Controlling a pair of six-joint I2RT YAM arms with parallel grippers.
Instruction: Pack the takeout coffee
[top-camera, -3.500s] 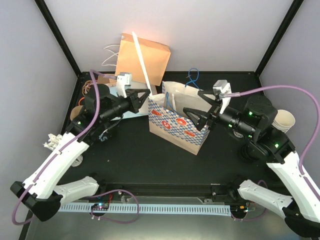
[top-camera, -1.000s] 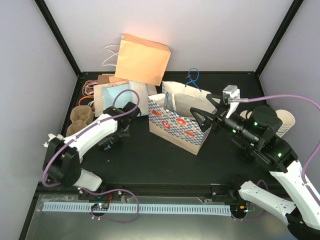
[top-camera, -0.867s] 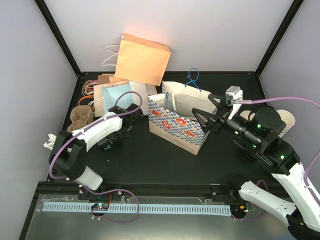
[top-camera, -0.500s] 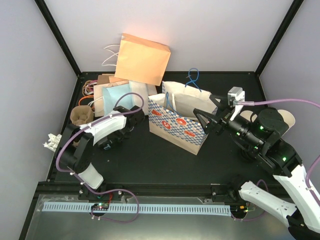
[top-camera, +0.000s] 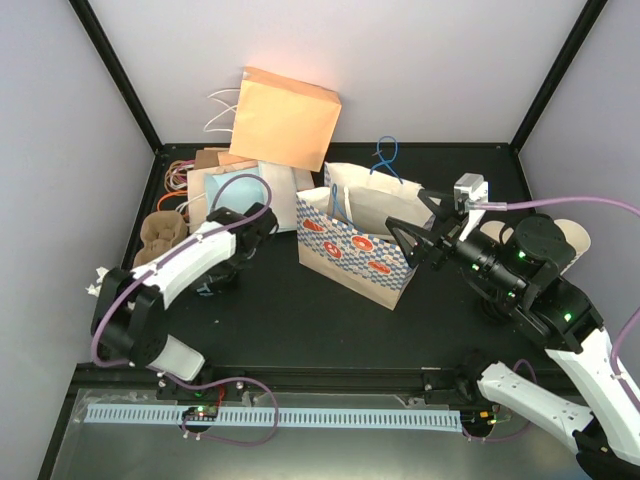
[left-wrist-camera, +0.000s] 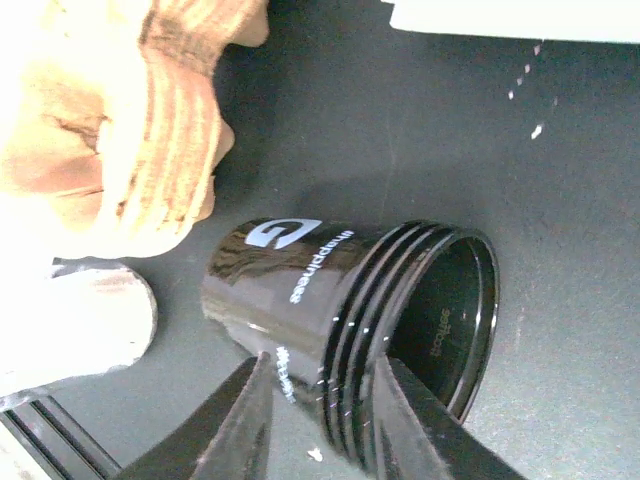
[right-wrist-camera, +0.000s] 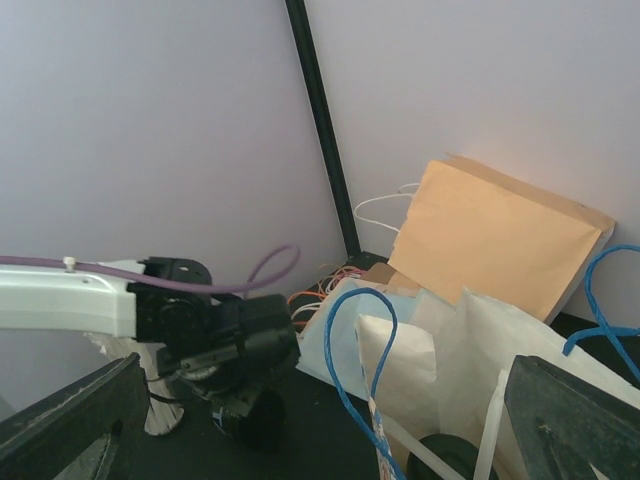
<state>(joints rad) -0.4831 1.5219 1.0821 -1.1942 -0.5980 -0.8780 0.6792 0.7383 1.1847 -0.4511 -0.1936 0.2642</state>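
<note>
Left jaws: part-closed astride the takeout coffee (left-wrist-camera: 300, 290), grip uncertain.
Right jaws: spread wide, empty, by the bag (top-camera: 350, 255).
Cup position: black, sideways on the desk (left-wrist-camera: 560, 200).
Risk: its round wall might have rolled free.
</note>
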